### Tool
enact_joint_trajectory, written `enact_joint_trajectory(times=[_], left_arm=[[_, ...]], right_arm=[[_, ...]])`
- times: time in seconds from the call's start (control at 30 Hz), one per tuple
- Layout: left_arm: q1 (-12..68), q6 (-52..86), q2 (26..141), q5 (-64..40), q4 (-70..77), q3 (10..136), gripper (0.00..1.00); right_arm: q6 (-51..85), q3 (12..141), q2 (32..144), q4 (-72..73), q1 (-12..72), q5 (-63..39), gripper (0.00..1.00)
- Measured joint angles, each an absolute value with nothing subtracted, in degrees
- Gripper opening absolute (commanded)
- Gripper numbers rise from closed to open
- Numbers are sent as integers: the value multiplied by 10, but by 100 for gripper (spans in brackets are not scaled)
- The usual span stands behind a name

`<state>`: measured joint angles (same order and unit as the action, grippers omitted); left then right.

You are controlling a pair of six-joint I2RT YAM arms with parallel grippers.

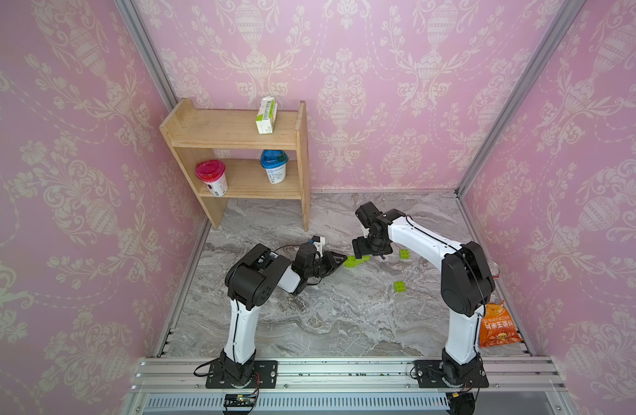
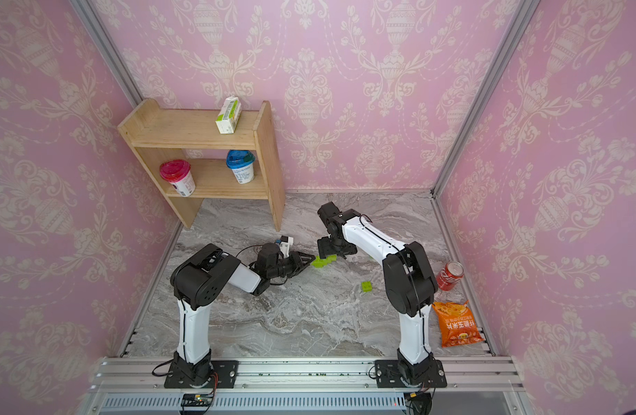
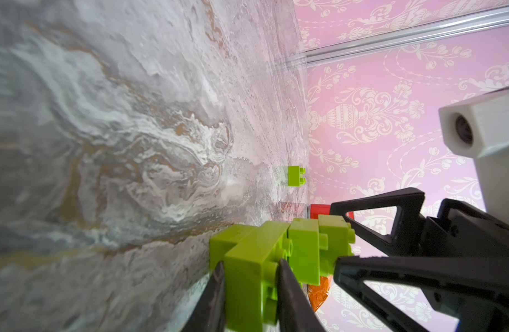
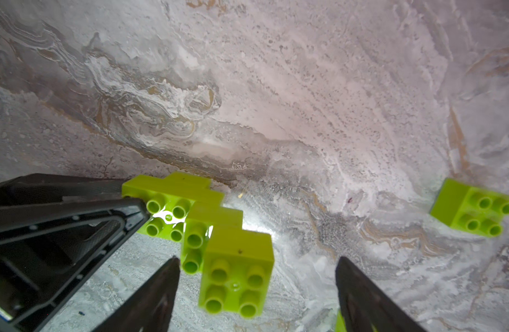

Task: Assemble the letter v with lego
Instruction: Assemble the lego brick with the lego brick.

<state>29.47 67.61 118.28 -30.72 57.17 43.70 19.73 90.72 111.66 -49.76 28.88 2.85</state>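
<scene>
A stepped zigzag of several joined lime-green lego bricks point(image 1: 352, 261) point(image 2: 322, 261) lies low over the marble table, mid-centre. My left gripper point(image 3: 251, 266) point(image 1: 341, 258) is shut on the brick at one end of it point(image 3: 247, 276), one finger on each side. My right gripper point(image 4: 257, 260) point(image 1: 367, 251) hangs open over the other end. The end brick point(image 4: 237, 270) sits between its fingers, touching neither. Two loose square bricks point(image 1: 404, 253) point(image 1: 399, 286) lie to the right; one shows in each wrist view point(image 4: 474, 211) point(image 3: 295, 176).
A wooden shelf point(image 1: 237, 143) with a carton and two lidded cups stands at the back left. A red can point(image 2: 451, 275) and an orange snack bag point(image 2: 456, 323) sit by the right wall. Pink walls close three sides.
</scene>
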Motion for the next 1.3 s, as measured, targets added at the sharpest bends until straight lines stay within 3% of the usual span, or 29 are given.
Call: enact_joint_trajectory(times=[0.77,1.0,1.17,1.3], left_arm=[[295,676,1183,-307,572,437,21],[295,676,1183,-307,572,437,21],[295,676,1183,-307,572,437,21],[295,679,1187,-307,580,437,21]], right_arm=[[196,919,1142,-484,286,29,86],[195,925,1140,-492,286,30,92],[193,921,1083,-499,274,30,96],[188,887,1006,-499,216,29,89]])
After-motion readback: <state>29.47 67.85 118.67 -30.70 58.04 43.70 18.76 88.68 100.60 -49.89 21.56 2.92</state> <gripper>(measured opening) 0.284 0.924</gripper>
